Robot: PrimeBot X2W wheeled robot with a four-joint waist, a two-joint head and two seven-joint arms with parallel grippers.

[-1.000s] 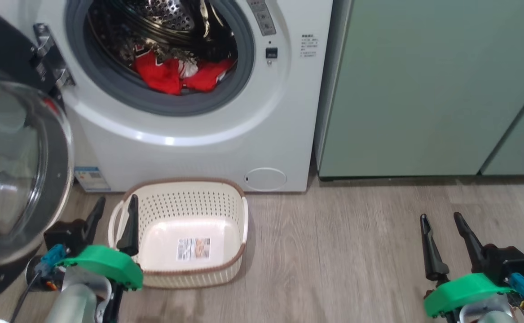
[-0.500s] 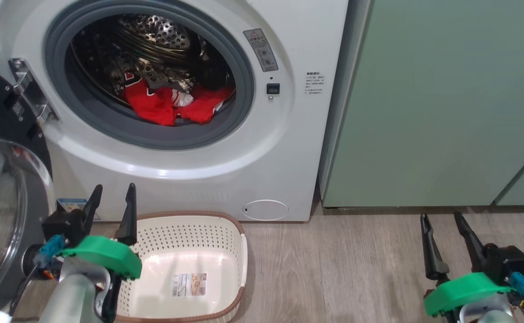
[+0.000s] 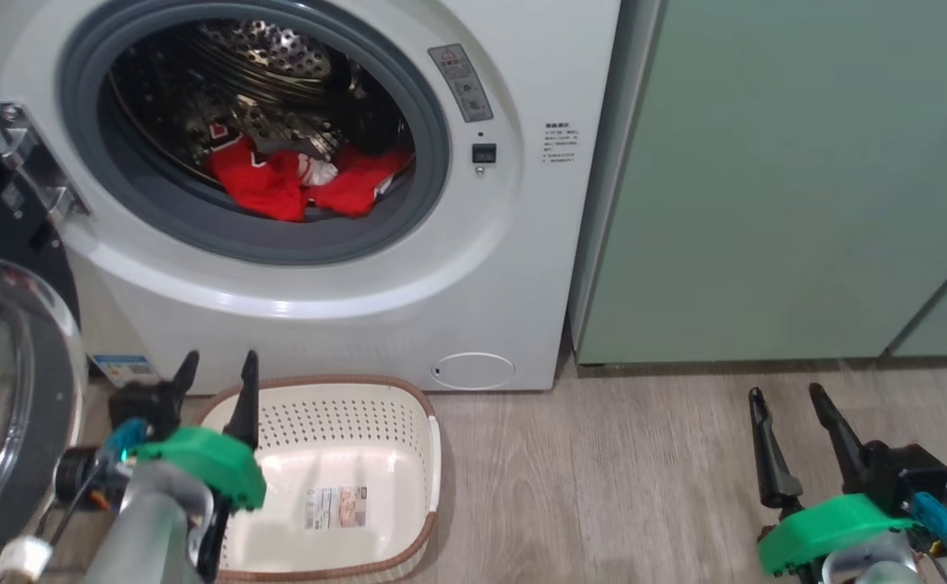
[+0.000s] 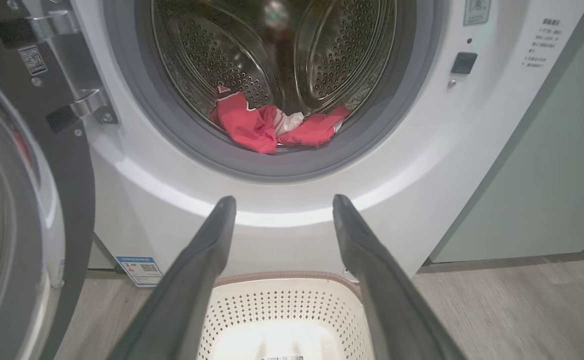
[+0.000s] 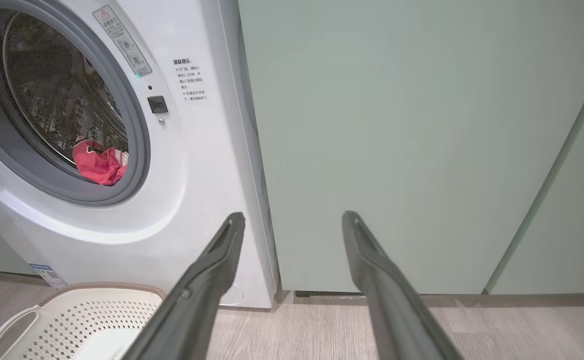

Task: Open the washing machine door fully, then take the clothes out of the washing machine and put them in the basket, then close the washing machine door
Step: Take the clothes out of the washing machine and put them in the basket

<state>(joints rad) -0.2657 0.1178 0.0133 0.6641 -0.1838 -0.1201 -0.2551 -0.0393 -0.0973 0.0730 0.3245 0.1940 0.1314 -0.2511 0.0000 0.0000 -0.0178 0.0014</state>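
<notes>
The washing machine door (image 3: 2,389) hangs swung aside on my left, leaving the drum mouth (image 3: 278,89) of the washing machine (image 3: 473,268) unblocked; the basket (image 3: 335,380) stands on the floor (image 3: 603,470) just below.

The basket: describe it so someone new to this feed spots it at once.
Find the white front-loading washing machine with its round door swung open to the left. On the wood-look floor just before it, below the drum opening, sits the basket. Its cream perforated walls, brown woven-look rim and floor label set it apart.
</notes>
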